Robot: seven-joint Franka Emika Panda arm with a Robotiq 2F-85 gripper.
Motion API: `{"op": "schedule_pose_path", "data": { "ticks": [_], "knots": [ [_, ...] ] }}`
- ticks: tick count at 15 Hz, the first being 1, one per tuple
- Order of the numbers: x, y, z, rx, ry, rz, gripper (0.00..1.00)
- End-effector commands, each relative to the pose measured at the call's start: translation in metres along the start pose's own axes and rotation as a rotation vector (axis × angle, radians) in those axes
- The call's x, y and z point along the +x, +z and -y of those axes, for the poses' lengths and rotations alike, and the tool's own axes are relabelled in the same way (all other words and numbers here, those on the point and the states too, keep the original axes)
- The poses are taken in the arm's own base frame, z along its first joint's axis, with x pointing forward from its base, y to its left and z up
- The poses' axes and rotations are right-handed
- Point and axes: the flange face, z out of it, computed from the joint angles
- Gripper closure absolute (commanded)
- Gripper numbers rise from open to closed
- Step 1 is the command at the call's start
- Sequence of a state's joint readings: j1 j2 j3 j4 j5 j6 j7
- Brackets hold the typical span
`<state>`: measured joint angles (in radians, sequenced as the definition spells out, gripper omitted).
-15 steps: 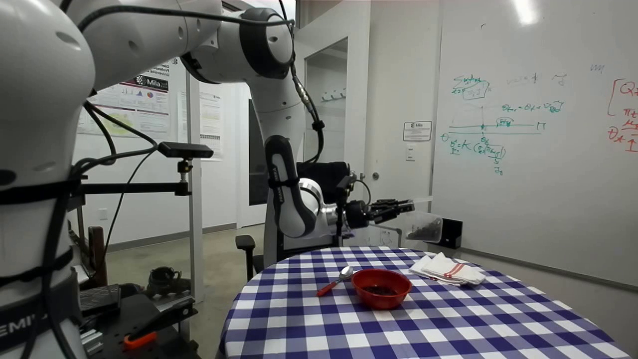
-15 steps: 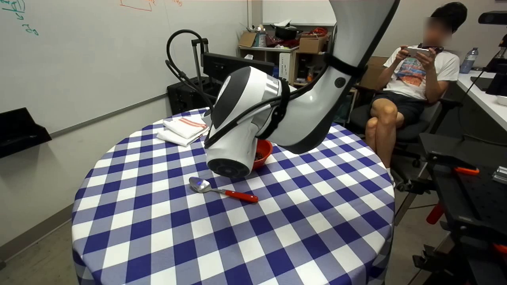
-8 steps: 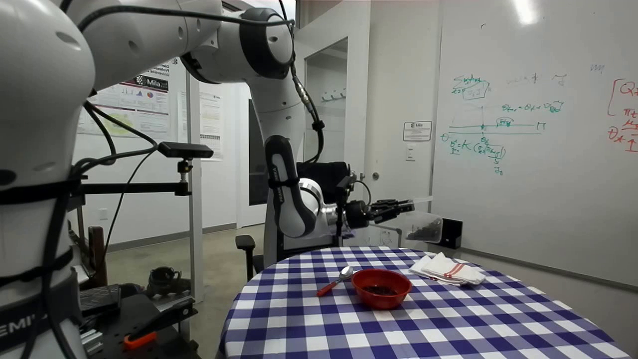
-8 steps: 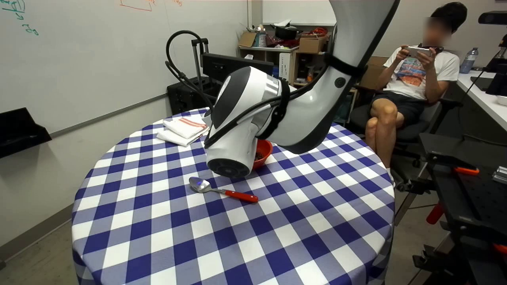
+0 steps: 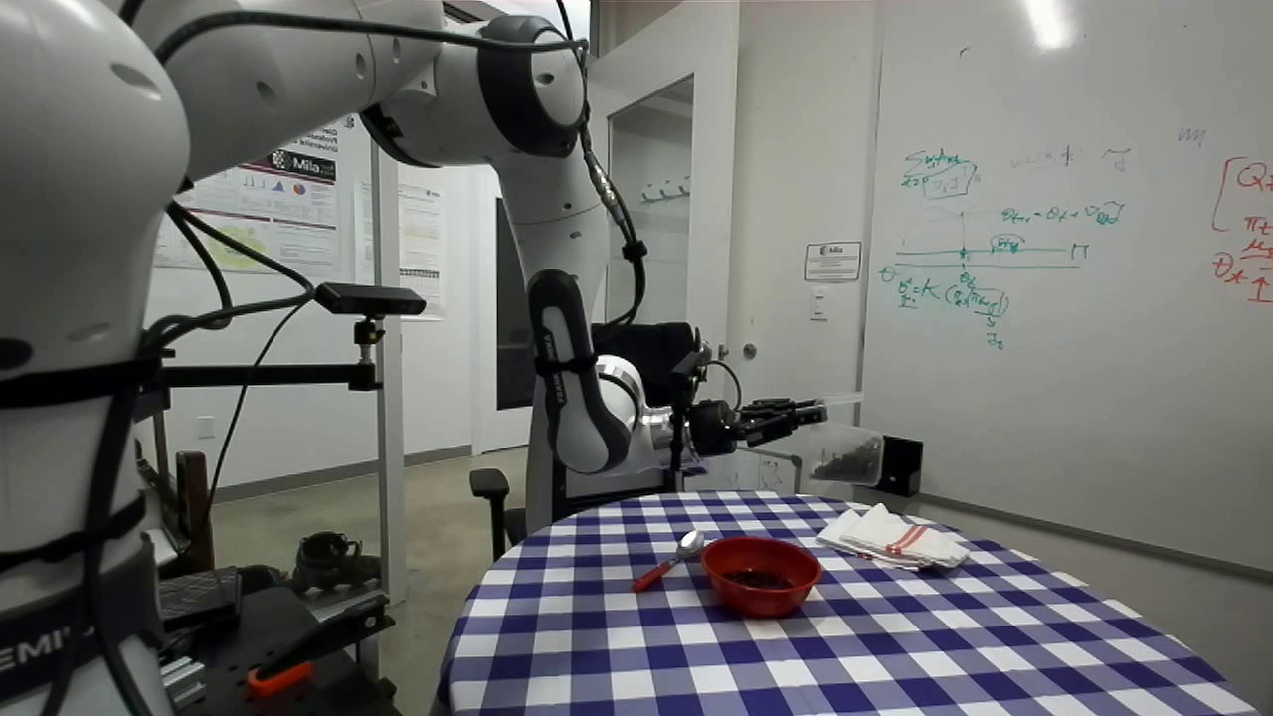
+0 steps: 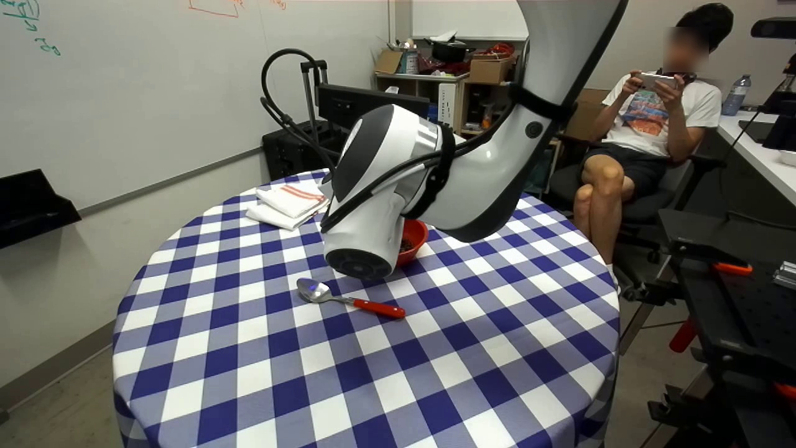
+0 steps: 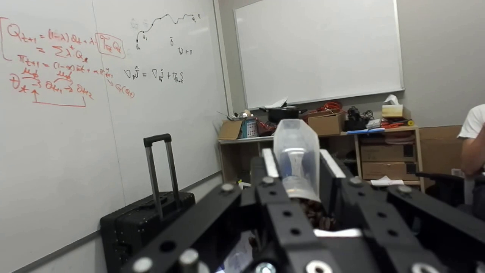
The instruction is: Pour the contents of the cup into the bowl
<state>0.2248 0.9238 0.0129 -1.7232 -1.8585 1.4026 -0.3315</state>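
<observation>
In an exterior view the gripper [image 5: 808, 416] holds the cup [image 5: 843, 436] in the air, tipped well over, dark contents [image 5: 845, 463] along its lower wall; the bowl [image 5: 761, 603] stands lower, on the desk [image 5: 617, 656], with dark bits [image 5: 756, 579] in it. The danger, I judge, is an early spill: more tilt or a sudden swing before the cup is above the bowl could drop the load on the desk. The smooth wall might also twist in the grip as the weight shifts. How cup and bowl line up in depth is hard to tell from here.

In an exterior view the arm [image 6: 479, 180] hides gripper, cup and part of the bowl, but a seated person [image 6: 650, 115] shows beyond the desk.

The wrist view alone shows the grip: pads [image 7: 270, 163] at either side of the cup, jaws parted by its width, and bean-like pieces [image 7: 316, 214] near its nearer end, but no bowl.
</observation>
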Motion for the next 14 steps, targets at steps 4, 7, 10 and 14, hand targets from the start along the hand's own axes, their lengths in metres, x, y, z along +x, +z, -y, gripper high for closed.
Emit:
{"op": "schedule_pose_path", "data": {
  "ticks": [4, 7, 10, 14],
  "knots": [
    [-0.0005, -0.0007, -0.0065, -0.001, -0.032, 0.039, 0.93],
    [-0.002, -0.0014, -0.0085, -0.027, -0.033, 0.063, 0.93],
    [-0.0051, -0.0022, -0.0104, -0.048, -0.028, 0.101, 0.93],
    [-0.0056, -0.0027, -0.0099, -0.043, -0.033, 0.118, 0.93]
  ]
}}
